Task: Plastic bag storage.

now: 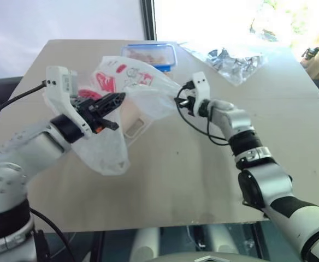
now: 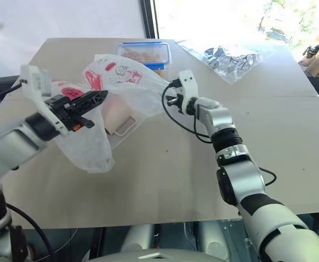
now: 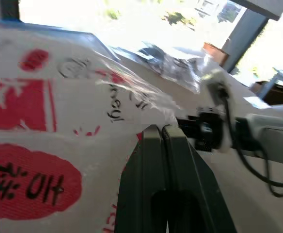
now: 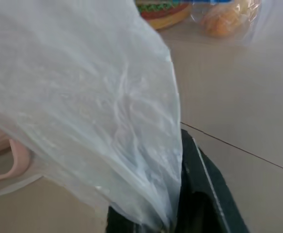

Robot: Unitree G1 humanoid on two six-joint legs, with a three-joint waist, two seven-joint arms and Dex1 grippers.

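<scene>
The plastic bag [image 1: 128,87], thin, white and crinkly with red labels and dark print, is held by my right gripper, the rest of it lying over the cup and table [image 1: 176,180]. My left gripper [image 1: 118,99] is shut and empty above the bag; in the left wrist view its fingers [image 3: 173,160] press together in front of the red print. My right gripper [image 1: 180,101] is shut on the bag's right edge, and the film [image 4: 107,107] drapes over its dark fingers [image 4: 199,184]. A beige cup [image 2: 121,125] shows through and below the bag on the table.
A clear box with a blue lid [image 1: 150,54] stands at the table's far side behind the bag. A crumpled clear-silvery wrapper [image 1: 236,63] lies at the far right. The table's near edge runs in front of me.
</scene>
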